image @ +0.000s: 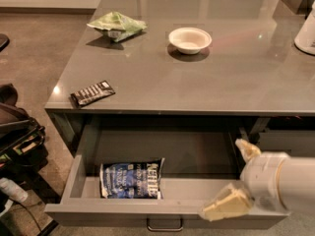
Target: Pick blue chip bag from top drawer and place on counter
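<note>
The top drawer (123,214) stands pulled open below the counter (236,82). The blue chip bag (132,180) lies flat in the drawer's front left part, white lettering up. My gripper (237,178) is at the drawer's right end, above its front right corner, well to the right of the bag. Its two cream fingers (226,205) are spread apart and hold nothing. My white arm fills the lower right corner and hides the drawer's right end.
On the counter lie a light green bag (117,24), a white bowl (189,39), a striped bar wrapper (92,92) near the front left edge, and a white object (306,33) at the right edge. A black bag (17,132) sits on the floor to the left.
</note>
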You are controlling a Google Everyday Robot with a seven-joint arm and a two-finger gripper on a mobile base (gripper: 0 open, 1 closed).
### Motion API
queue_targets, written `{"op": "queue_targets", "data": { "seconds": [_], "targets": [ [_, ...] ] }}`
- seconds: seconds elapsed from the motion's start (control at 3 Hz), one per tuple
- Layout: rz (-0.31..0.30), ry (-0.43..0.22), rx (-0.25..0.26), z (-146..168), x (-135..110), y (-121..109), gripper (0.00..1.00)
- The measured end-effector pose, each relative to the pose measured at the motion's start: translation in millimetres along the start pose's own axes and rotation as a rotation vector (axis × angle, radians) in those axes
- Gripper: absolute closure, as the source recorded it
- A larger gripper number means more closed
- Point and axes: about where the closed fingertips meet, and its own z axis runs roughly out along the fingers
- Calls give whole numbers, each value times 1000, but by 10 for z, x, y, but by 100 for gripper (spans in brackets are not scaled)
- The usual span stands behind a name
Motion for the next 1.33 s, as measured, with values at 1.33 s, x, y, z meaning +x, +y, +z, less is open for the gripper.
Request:
{"op": "queue_targets", "data": {
  "seconds": [1.33],
  "targets": [
    [45,-178,-126,741,-333,236,0]
  ]
}}
